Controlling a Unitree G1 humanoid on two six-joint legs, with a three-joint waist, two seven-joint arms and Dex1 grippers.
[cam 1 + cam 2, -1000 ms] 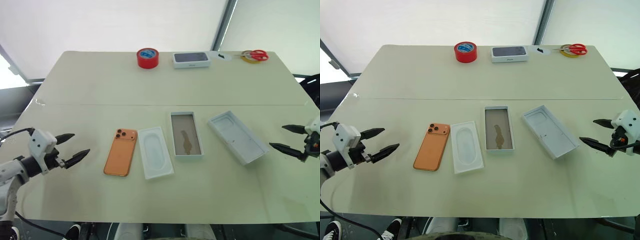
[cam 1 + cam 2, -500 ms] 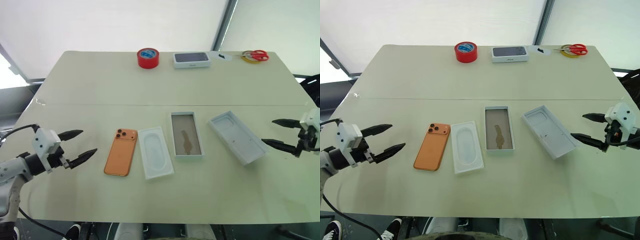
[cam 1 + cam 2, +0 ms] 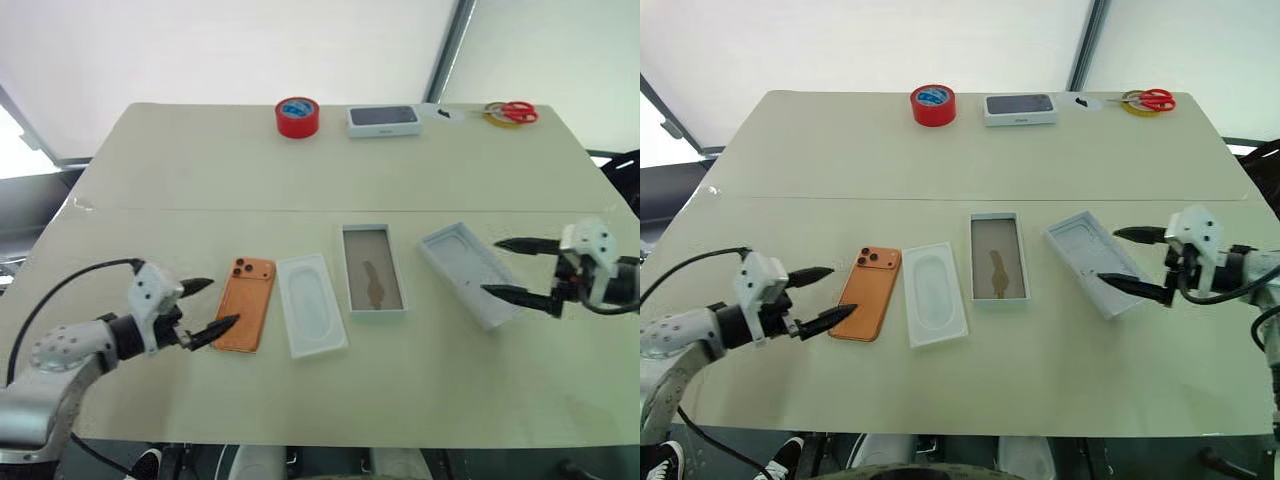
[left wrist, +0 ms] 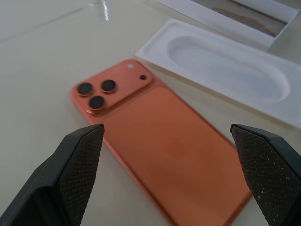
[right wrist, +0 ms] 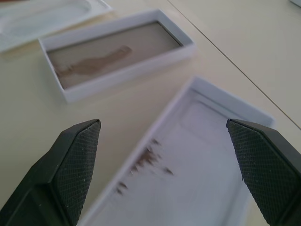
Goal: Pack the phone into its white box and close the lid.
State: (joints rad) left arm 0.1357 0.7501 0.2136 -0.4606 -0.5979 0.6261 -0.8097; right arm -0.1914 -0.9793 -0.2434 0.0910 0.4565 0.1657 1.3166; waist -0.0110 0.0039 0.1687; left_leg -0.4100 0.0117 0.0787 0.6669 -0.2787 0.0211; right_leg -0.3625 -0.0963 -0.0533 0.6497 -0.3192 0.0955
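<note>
Orange phone (image 3: 243, 304) lies on the tabletop (image 3: 300, 180) beside the white box (image 3: 373, 270). Left gripper (image 3: 205, 307) has slid up to it, right gripper (image 3: 512, 268) to the lid (image 3: 468, 272), both spread wide, so pickup looks next.

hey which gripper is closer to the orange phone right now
Left. The left gripper, open, sits at the phone's left edge. The right gripper, also open, is across the table at the lid.

The phone (image 3: 243, 304) lay flat with bare table (image 3: 200, 200) on its left; an insert (image 3: 311, 318) sat close on its right.
</note>
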